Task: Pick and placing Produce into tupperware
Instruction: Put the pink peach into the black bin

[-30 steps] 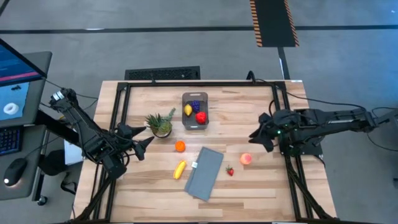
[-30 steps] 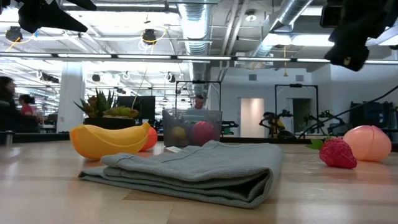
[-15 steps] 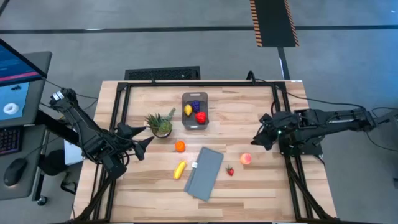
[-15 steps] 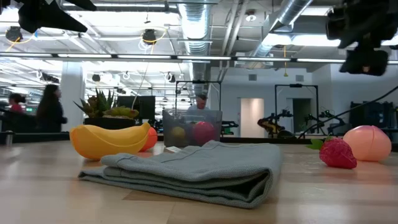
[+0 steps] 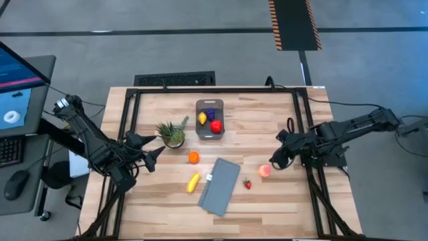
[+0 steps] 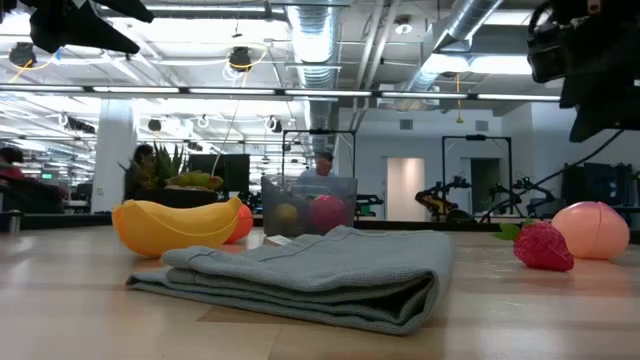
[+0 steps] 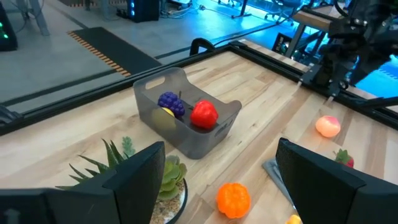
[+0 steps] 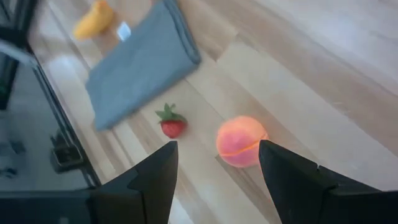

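Right gripper [image 5: 275,161] has dropped toward the peach [image 5: 265,171], jaws now apart.

place: robotics lab / open workshop | clues: exposed ceiling ducts [image 6: 310,40], concrete floor [image 5: 200,53] with hazard-striped mat [image 5: 293,23], monitor [image 5: 17,87] beside the rig

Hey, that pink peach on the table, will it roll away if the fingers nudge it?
Probably: the peach looks round and smooth, resting free on flat wood. The right gripper, fingers open, could push it toward the strawberry if off-centre.
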Robot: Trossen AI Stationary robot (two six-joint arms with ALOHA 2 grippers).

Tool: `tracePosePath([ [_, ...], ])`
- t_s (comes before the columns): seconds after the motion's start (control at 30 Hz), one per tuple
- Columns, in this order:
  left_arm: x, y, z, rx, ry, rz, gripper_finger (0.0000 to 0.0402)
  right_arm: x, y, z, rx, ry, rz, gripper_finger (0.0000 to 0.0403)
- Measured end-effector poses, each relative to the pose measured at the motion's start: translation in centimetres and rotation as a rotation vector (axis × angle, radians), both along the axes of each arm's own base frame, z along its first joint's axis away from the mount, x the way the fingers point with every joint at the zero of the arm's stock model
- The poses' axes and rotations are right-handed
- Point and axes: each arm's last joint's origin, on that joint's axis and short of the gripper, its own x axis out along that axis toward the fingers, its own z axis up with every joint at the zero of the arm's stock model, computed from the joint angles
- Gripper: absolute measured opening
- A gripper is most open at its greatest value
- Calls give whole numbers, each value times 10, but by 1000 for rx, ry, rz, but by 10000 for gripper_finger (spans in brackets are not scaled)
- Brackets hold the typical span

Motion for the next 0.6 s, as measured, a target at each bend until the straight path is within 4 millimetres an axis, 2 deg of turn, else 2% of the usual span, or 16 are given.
tracePosePath([
  [0.2, -1, 1, 0, 8, 8, 0, 295, 15, 13, -8, -47, 4, 105, 248],
  [0.6, -1, 1, 0, 2, 3, 4, 295, 26, 26, -27, -175, 85, 305, 250],
])
